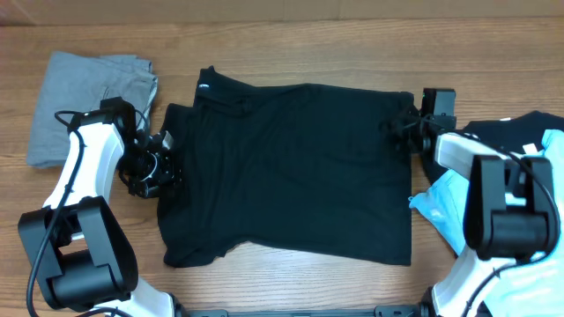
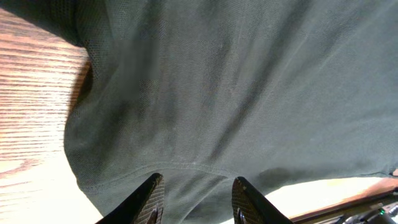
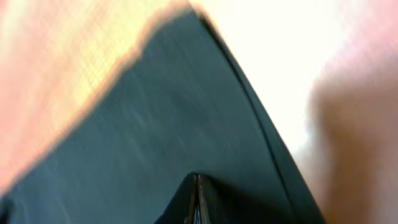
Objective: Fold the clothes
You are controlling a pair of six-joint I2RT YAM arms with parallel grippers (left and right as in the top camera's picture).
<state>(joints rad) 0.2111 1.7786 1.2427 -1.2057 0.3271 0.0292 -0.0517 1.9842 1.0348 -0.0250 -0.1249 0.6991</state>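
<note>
A large black T-shirt lies spread flat across the middle of the table, its small white label at the collar on the far left. My left gripper is at the shirt's left sleeve. In the left wrist view its fingers stand open over the sleeve hem. My right gripper is at the shirt's far right corner. In the right wrist view it is shut, with the black fabric beneath its tips.
A folded grey garment lies at the far left. At the right edge, a light blue T-shirt and another black garment lie under my right arm. Bare wooden table runs along the back.
</note>
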